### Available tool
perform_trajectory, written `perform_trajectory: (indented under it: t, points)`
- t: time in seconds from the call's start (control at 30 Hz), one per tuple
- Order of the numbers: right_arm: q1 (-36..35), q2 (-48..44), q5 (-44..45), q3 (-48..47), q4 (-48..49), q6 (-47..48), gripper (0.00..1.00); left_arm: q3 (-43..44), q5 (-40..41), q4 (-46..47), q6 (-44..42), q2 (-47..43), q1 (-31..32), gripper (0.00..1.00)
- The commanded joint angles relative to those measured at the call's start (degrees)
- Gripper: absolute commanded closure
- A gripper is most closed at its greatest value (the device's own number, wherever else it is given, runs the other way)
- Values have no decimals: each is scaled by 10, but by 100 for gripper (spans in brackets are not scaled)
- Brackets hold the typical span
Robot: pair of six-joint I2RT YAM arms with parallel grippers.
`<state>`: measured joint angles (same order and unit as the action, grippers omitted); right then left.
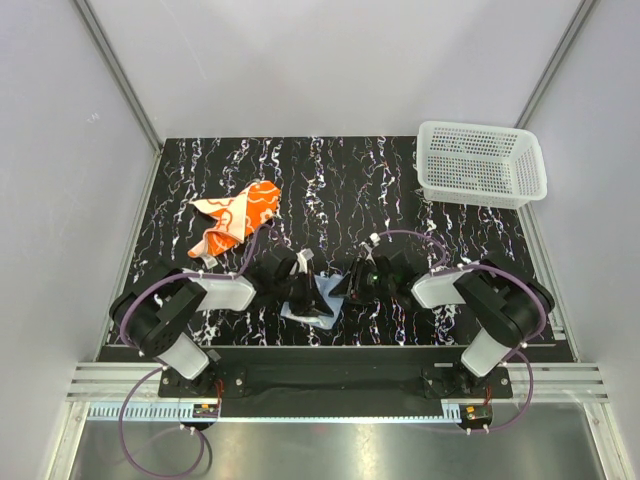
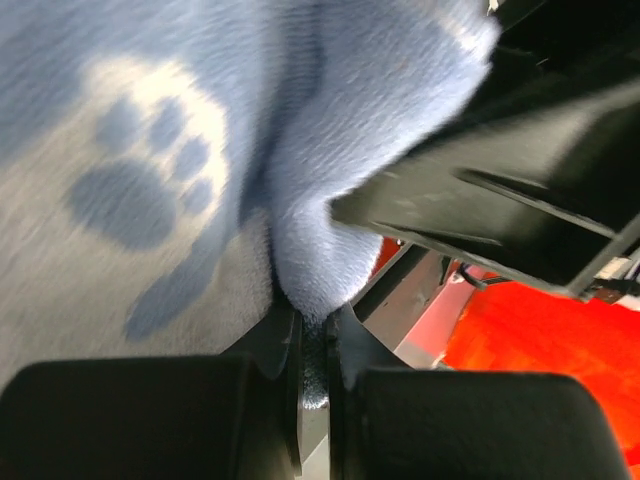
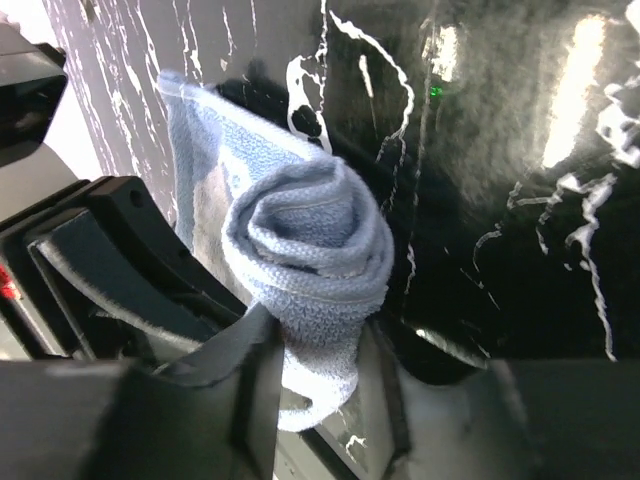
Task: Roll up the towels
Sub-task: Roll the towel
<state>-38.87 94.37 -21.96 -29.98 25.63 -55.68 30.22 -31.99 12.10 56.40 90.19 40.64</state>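
Near the front middle of the tabletop (image 1: 400,180), in the overhead view, the blue towel (image 1: 312,308) lies bunched between the two arms. The left end effector (image 1: 300,278) and the right end effector (image 1: 357,283) are crowded close over it. The orange towel (image 1: 238,220) lies crumpled and unrolled, well apart at the back left. A white basket (image 1: 480,165) stands at the back right corner. I judge the blue towel's roll to be in hand and the orange towel's not yet begun.

At the left wrist, the jaws are almost together, pinching a fold of blue cloth between the fingertips (image 2: 280,345). A darker paw print (image 2: 140,175) shows on the flatter cloth to the left. The right end effector's black body sits just beside the fold, at the upper right.

At the right wrist, the blue towel is wound into a loose spiral seen end-on, with a flat flap running back onto the tabletop. The jaws stand partway apart with the roll's lower end between them. One finger (image 3: 225,380) touches the cloth, but I cannot tell whether the roll is truly clamped.

The next move probably calls for the right end effector to keep the spiral tight while the pinched fold is fed round it. If either side slackens, the soft roll would likely spring loose.
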Motion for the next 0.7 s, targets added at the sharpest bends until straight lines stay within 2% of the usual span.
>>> perform_trajectory:
  t: [0.0, 0.03, 0.13, 0.17, 0.27, 0.37, 0.4, 0.47, 0.5, 0.67]
  points:
    - [-12, 21, 17, 3, 44, 2, 65, 6, 48, -89, -71, 3, -1, 88]
    - [-14, 22, 17, 3, 43, 3, 69, 15, 65, -109, -94, -3, -1, 78]
    - [-16, 9, 27, 2, 20, 7, 71, 31, 126, -184, -136, -42, 1, 62]
    - [-18, 0, 36, -6, 1, 8, 71, 45, 144, -219, -147, -52, 4, 52]
    - [-26, -47, 81, -31, -107, 29, 71, 83, 244, -288, -182, -87, 29, 38]
    - [-32, -79, 130, -63, -219, 41, 71, 120, 312, -340, -208, -106, 74, 35]
    - [-35, -85, 146, -74, -293, 41, 71, 143, 359, -350, -214, -107, 103, 34]
    - [-45, -95, 189, -104, -354, 40, 71, 166, 435, -377, -226, -104, 137, 34]
    - [-50, -96, 216, -116, -420, 31, 71, 191, 459, -383, -232, -103, 172, 34]
    - [-68, -88, 269, -156, -517, 9, 72, 244, 628, -385, -263, -91, 303, 35]
